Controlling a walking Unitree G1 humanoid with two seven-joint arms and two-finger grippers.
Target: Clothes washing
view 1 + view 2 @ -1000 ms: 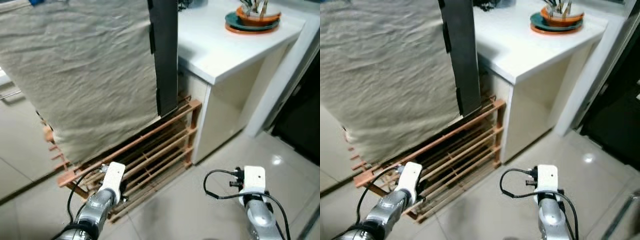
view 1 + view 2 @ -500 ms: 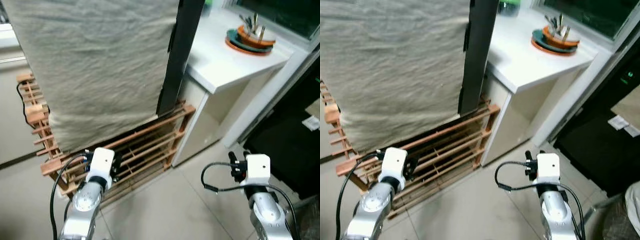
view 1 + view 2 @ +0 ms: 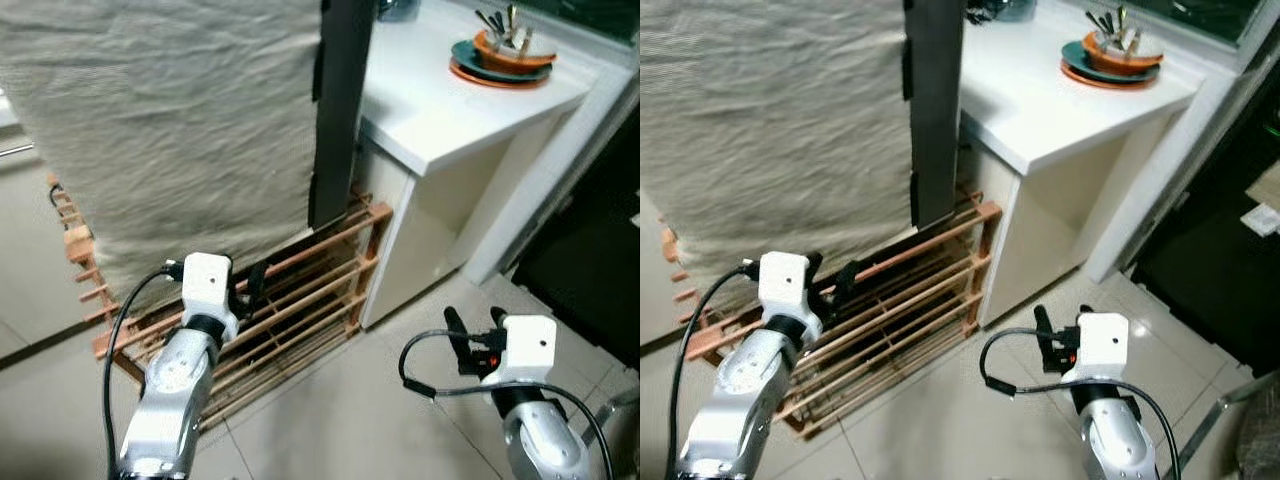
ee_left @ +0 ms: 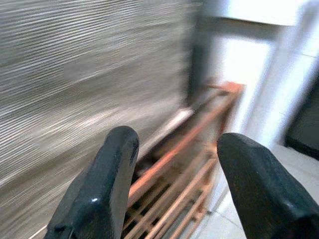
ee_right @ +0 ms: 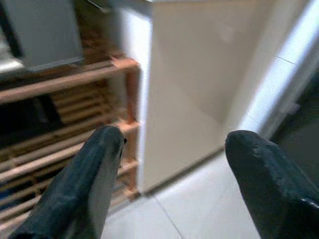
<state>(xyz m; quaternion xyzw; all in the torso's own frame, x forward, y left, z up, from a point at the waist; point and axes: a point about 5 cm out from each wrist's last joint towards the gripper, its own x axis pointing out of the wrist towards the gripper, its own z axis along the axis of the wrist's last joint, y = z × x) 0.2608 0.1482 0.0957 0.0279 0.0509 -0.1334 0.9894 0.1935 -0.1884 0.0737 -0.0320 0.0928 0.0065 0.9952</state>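
A large beige cloth (image 3: pixel 170 130) is hanging down over a wooden slatted rack (image 3: pixel 300 300), covering most of the rack's upper part and taking up the left of the scene. A narrow dark side panel of a box-like unit is standing just beside the cloth's right edge, its lower end reaching the rack's top rail. To the right, a white counter (image 3: pixel 450 110) is standing against the rack, carrying a stack of dishes (image 3: pixel 500 55) with utensils in the top bowl. Pale floor tiles (image 3: pixel 340 420) are spreading out below.

The left gripper (image 3: pixel 250 285) is hovering near the cloth's lower hem and the rack's front slats, its two black fingers spread wide and holding nothing. The right gripper (image 3: pixel 470 325) is hanging low above the floor, close to the counter's base, also spread wide and empty.

Judging the risks: if the left gripper reaches for the hem, its fingers could slip between the slats and snag, or close on a rail instead of fabric. Pulling the cloth hard could drag the dark panel along or tip the light rack. The left wrist view is blurring, so aim may be poor. The counter corner is crowding the right arm's path toward the cloth.
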